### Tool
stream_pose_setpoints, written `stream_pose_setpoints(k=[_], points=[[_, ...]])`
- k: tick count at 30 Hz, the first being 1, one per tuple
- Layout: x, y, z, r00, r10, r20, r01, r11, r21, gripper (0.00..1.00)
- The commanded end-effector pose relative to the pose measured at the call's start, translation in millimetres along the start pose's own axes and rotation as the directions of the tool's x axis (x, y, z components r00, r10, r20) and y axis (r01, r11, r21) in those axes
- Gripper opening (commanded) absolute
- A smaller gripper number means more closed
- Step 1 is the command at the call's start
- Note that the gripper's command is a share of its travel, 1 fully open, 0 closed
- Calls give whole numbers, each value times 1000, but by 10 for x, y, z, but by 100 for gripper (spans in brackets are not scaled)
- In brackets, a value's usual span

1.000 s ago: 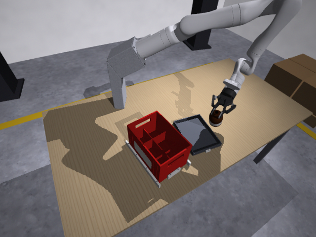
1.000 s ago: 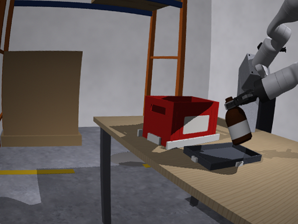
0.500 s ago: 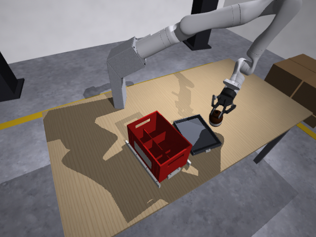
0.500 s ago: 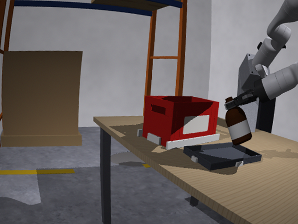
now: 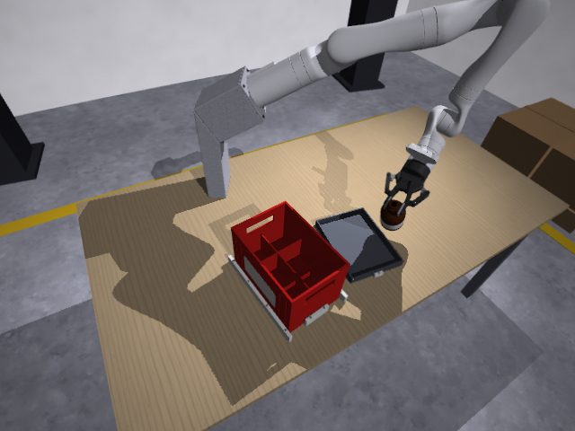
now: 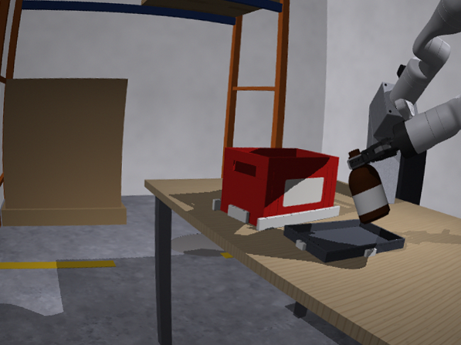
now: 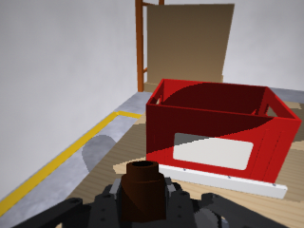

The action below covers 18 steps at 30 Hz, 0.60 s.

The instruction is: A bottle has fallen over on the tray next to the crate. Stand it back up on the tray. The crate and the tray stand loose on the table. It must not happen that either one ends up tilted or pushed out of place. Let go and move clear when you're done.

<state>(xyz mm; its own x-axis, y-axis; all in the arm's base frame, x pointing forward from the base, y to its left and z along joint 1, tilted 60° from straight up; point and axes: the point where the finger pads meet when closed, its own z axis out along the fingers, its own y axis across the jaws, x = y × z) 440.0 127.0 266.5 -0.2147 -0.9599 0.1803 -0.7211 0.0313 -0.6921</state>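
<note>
The brown bottle (image 5: 392, 223) (image 6: 368, 198) (image 7: 142, 211) with a white label hangs in the air, neck up and leaning, its base swung away from the crate. My gripper (image 5: 393, 207) (image 6: 355, 163) (image 7: 142, 188) is shut on its neck. The dark shallow tray (image 5: 355, 243) (image 6: 346, 254) lies flat on the table with nothing standing in it. In the top view the bottle shows just off the tray's right side; in the exterior view its base overlaps the tray's far rim. The red crate (image 5: 320, 296) (image 6: 243, 191) (image 7: 159, 135) stands upright beside the tray.
White rails (image 5: 260, 296) (image 6: 300, 217) (image 7: 223, 180) and small blocks lie along the crate's foot. Small light blocks (image 5: 378, 274) (image 6: 370, 252) sit at the tray's outer edge. The arm's grey mounting post (image 5: 216, 171) stands at the table's back edge. Cardboard boxes (image 5: 519, 139) are beyond the table's right end.
</note>
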Motion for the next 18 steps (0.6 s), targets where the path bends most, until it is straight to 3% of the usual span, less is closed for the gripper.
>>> stream_pose_setpoints(k=[1,18], points=[[6,-4,-2,1000,1,-1,-1,1000,1,0],[7,-10,4,999,2,-32,-2,1000,1,0]])
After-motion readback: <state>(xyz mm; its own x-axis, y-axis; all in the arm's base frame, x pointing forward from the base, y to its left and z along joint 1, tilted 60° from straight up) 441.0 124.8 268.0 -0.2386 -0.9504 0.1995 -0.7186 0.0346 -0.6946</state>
